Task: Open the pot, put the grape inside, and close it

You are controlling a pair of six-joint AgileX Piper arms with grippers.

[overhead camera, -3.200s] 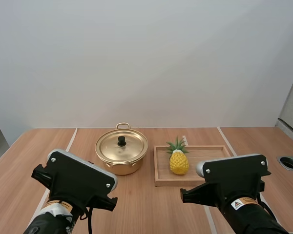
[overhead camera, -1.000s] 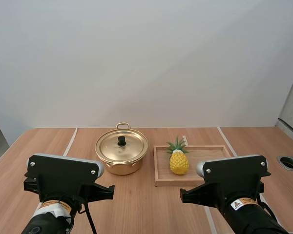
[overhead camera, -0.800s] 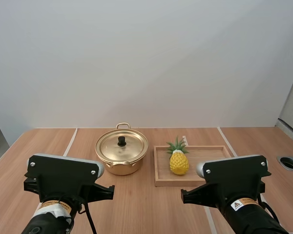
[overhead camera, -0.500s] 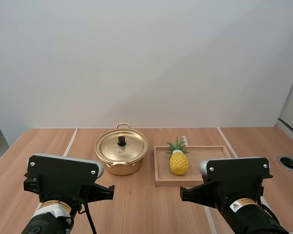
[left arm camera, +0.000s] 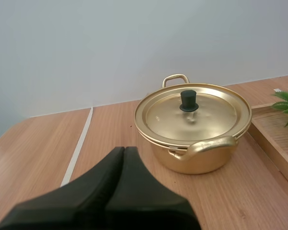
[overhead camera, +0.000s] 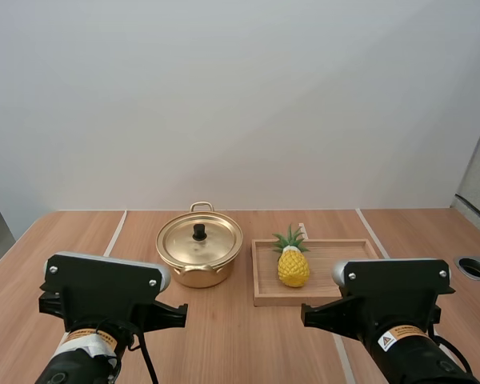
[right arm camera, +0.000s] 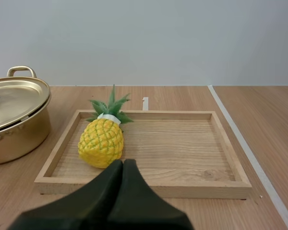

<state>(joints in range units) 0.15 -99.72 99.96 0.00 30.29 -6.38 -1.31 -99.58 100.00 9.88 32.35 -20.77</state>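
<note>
Left tool (left arm camera: pixel 124 149) closed on nothing, one dark wedge, low over the tabletop (left arm camera: pixel 43 143). It is aimed at the pot (left arm camera: pixel 197 155) and well short of it. Right tool (right arm camera: pixel 123 162) likewise closed and empty, near the front edge of the tray (right arm camera: pixel 144 184).

Step in hand, by my reading: none, both arms at rest with the lid on.

Fruit is a pineapple (right arm camera: pixel 101 142), not grapes. Yellow cross-hatched skin, green leaf crown toward the far side. It sits in the tray at the end nearest the pot. Pot is shiny gold, lid seated.
</note>
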